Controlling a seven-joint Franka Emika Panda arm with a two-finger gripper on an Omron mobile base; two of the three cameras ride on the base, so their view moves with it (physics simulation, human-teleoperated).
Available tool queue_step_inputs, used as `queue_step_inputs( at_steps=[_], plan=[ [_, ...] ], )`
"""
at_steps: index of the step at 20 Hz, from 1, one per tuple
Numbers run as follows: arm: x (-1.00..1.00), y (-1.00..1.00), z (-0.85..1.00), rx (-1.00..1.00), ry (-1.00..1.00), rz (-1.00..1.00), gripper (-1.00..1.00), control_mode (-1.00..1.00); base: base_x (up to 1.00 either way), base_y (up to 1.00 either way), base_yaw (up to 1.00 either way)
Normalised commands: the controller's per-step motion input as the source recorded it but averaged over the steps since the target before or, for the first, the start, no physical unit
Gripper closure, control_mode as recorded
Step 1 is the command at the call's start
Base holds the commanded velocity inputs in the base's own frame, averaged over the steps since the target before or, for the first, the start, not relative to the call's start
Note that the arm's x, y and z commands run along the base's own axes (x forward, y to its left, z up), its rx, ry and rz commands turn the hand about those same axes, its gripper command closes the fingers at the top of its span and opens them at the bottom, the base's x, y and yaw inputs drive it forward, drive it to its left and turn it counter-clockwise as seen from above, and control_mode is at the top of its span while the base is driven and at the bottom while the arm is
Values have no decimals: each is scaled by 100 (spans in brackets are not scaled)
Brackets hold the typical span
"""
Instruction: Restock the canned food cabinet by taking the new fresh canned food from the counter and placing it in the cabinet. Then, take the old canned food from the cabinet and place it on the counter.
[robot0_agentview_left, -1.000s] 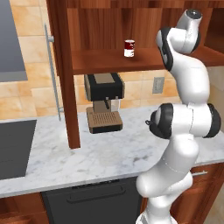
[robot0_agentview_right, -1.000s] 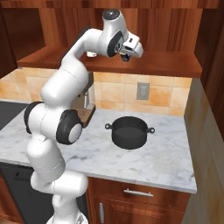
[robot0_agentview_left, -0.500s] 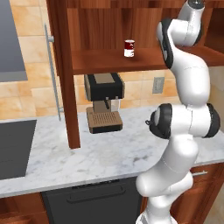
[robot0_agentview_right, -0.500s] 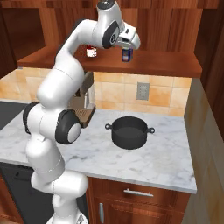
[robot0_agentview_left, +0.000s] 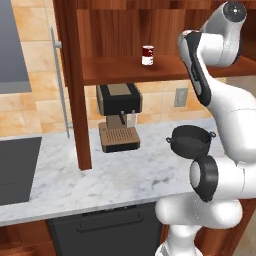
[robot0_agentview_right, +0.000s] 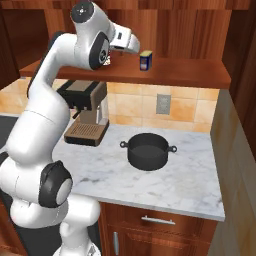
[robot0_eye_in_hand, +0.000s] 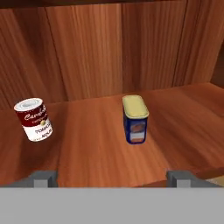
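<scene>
The new fresh canned food, a blue can (robot0_eye_in_hand: 135, 119) with a yellowish top, stands upright on the cabinet's wooden shelf (robot0_eye_in_hand: 87, 153). It also shows on the shelf (robot0_agentview_right: 175, 75) as a blue can (robot0_agentview_right: 145, 60). The old canned food, a red-and-white can (robot0_eye_in_hand: 34, 119), stands to its left on the same shelf and appears again as a red-and-white can (robot0_agentview_left: 147, 55). My gripper (robot0_eye_in_hand: 111, 178) is open and holds nothing. Its fingertips (robot0_eye_in_hand: 43, 177) are spread wide, a short way back from both cans. The hand (robot0_agentview_right: 131, 44) hovers just left of the blue can.
A coffee machine (robot0_agentview_left: 119, 117) stands under the shelf on the white marble counter (robot0_agentview_left: 100, 175). A black pot (robot0_agentview_right: 147, 150) sits to its right. The cabinet door stands open, with its grey bar handle (robot0_agentview_left: 60, 85) at the left. A black stovetop (robot0_agentview_left: 15, 170) lies far left.
My gripper was shut on the blue can a second ago. It has opened, left the can standing on the shelf and drawn back from it.
</scene>
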Motion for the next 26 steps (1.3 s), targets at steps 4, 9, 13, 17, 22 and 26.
queue_step_inputs(
  at_steps=[4, 9, 13, 17, 22, 26],
  plan=[
    [-47, 98, -4, -1, -8, 9, -100, -100, 0, 0, 0],
    [7, 85, -4, 1, 1, 3, -100, -100, 0, 0, 0],
    [40, 64, 0, 0, 14, 0, -100, -100, 0, 0, 0],
    [48, 12, 0, 0, 10, 0, -100, -100, 0, 0, 0],
    [45, -8, -5, 0, 11, 0, -100, -100, 0, 0, 0],
    [39, -6, -7, 0, 5, 0, -100, -100, 0, 0, 0]
  ],
)
